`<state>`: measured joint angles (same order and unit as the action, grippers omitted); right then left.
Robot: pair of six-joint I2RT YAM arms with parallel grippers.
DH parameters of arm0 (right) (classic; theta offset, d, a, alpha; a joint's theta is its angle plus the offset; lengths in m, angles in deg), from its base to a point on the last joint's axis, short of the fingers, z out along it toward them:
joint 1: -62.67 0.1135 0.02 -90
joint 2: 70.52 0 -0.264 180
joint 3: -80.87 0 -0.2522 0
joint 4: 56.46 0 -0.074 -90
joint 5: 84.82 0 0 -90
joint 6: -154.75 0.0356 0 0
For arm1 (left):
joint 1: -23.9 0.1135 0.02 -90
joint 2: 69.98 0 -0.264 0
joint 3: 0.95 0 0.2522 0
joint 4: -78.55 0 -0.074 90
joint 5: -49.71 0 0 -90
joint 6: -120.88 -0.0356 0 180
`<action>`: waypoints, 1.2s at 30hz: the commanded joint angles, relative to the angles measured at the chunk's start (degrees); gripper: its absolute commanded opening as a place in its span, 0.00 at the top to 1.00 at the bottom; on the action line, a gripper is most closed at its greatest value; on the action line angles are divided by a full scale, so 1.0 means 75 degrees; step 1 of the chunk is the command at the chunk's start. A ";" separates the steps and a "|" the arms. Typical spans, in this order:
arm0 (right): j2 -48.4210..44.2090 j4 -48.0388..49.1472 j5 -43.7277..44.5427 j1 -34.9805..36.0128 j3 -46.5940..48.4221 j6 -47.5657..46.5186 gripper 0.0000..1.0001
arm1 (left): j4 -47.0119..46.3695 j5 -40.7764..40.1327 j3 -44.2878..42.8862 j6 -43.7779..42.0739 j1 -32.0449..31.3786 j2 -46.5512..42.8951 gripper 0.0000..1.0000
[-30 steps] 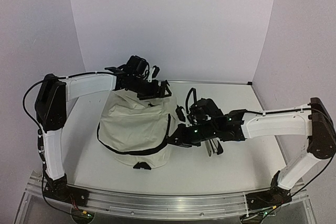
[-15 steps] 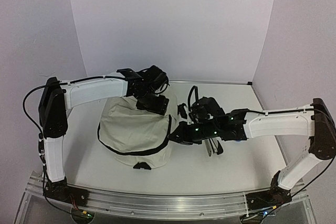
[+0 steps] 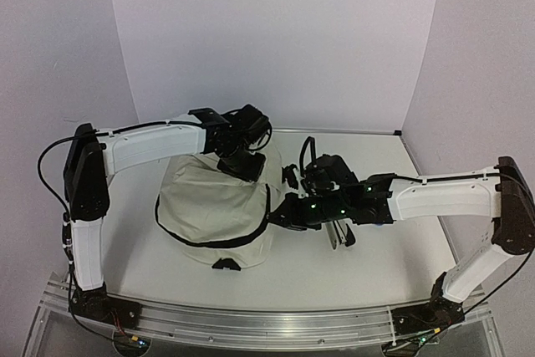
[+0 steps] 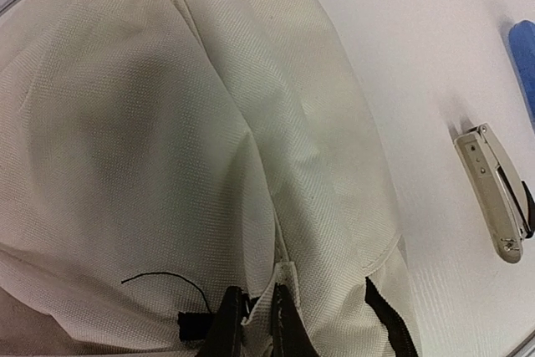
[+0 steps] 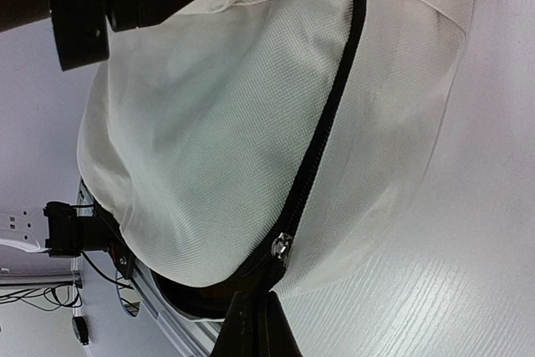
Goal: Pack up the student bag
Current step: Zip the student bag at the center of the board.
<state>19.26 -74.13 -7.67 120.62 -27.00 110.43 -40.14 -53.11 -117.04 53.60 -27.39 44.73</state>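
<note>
Pinches a cream fabric tab [image 4: 261, 303] on the student bag [image 3: 213, 211], slumped left of centre on the bench [image 3: 376, 265], with the left pincer [image 4: 255, 323], probably to anchor it. Clamps the right pincer [image 5: 255, 323] on the zipper pull [image 5: 282, 248], presumably for running it along. Counts one bag, one stapler [image 4: 495, 194], two pincers.

Overhead view looks down; 2 close wrist views share the bag [image 4: 167, 123].

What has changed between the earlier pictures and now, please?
The left gripper moved from behind the student bag down onto its top, then closed on a fold of cream fabric. The right gripper stayed shut on the bag's zipper edge; the bag kept its place.
</note>
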 commanded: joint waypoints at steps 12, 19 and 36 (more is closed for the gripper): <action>-0.0631 0.0228 0.0160 0.0060 0.0011 0.0056 1.00 | -0.3371 0.2681 0.0251 0.0883 0.1259 0.0067 1.00; -0.0686 0.0227 0.0279 0.0119 0.0034 0.0132 1.00 | -0.3686 0.2819 -0.0769 0.0664 0.1351 0.0928 1.00; -0.0754 0.0273 0.1223 0.0145 -0.0129 0.0673 1.00 | -0.3428 0.3137 -0.1569 0.0240 0.1717 0.1412 0.60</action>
<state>16.35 -74.13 -1.00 120.60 -27.07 113.75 -62.78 -29.73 -128.97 57.34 -15.96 58.29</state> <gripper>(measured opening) 0.005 0.157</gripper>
